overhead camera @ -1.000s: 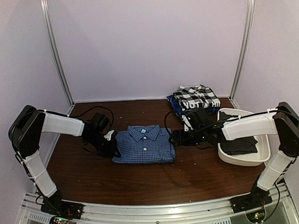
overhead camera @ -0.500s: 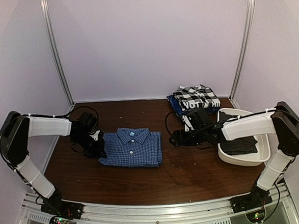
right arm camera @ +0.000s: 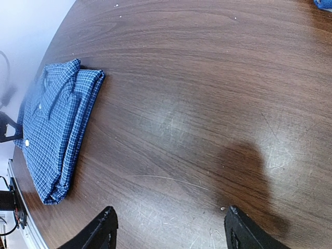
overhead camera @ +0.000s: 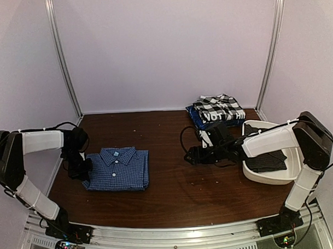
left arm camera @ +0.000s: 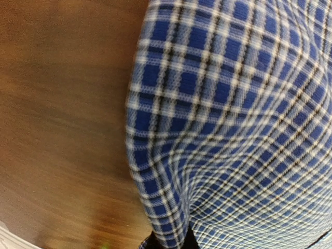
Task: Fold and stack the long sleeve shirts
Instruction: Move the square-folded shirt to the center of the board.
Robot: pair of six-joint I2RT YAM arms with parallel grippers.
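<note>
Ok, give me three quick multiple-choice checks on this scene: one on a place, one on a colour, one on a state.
1. Where does the blue check shirt lie?
A) on the back stack
B) on the table, by the left gripper
C) at the table's near right corner

2. What tops the back stack?
A) a black-and-white check shirt
B) a red striped shirt
C) a plain yellow shirt

3. The right gripper is:
A) shut on cloth
B) shut on nothing
C) open over bare wood

Answers:
1 B, it lies flat at the left with the gripper at its edge.
2 A, large checks lie over the dark blue shirt.
3 C, the fingers stand apart with only wood between.
</note>
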